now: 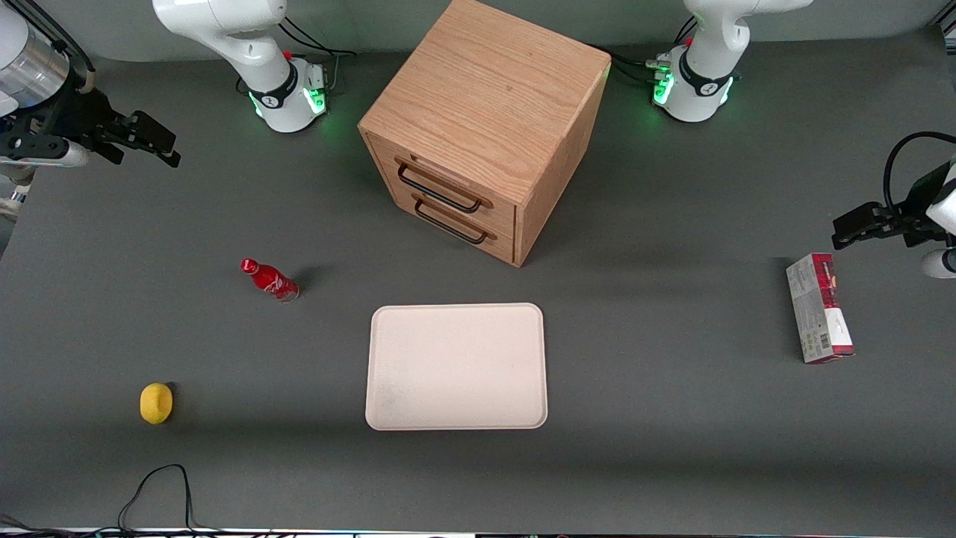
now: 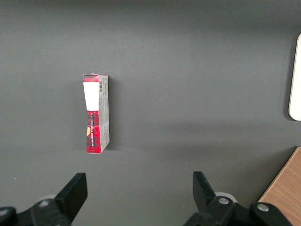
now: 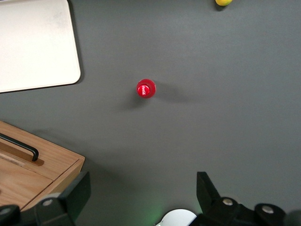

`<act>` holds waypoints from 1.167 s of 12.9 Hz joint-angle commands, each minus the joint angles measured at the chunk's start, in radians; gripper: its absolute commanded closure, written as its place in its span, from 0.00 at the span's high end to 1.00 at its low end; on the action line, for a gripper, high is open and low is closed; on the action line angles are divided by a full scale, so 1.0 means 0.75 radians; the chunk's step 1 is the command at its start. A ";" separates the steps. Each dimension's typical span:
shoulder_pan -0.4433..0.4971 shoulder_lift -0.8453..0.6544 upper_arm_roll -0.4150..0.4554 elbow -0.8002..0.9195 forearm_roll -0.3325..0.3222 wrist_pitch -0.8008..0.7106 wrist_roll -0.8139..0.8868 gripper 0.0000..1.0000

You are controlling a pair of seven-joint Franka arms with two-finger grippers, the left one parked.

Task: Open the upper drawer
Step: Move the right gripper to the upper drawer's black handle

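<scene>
Front view shows the right arm's black two-finger claw (image 1: 153,142) hanging in the air at the working arm's end of the table, fingers spread apart and holding nothing. Below it and nearer the camera stands a small red bottle (image 1: 269,279), and nearer still lies a yellow round fruit (image 1: 156,403). Well apart from the claw, toward the table's middle, the light oak cube cabinet (image 1: 489,97) has its upper drawer (image 1: 448,188) closed, its thin black wire handle (image 1: 438,190) untouched. A cream rectangular tray (image 1: 456,367) lies in front of the cabinet.
</scene>
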 commanded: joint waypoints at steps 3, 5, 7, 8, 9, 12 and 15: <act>-0.001 0.098 -0.008 0.110 -0.001 -0.032 -0.035 1.00; 0.003 0.155 -0.008 0.166 0.084 -0.032 -0.185 1.00; 0.007 0.231 0.010 0.258 0.130 -0.036 -0.347 1.00; 0.030 0.241 0.027 0.295 0.132 -0.053 -0.364 1.00; 0.044 0.274 0.085 0.352 0.130 -0.075 -0.362 1.00; 0.046 0.396 0.339 0.534 0.087 -0.112 -0.360 1.00; 0.046 0.474 0.592 0.587 0.001 -0.124 -0.362 1.00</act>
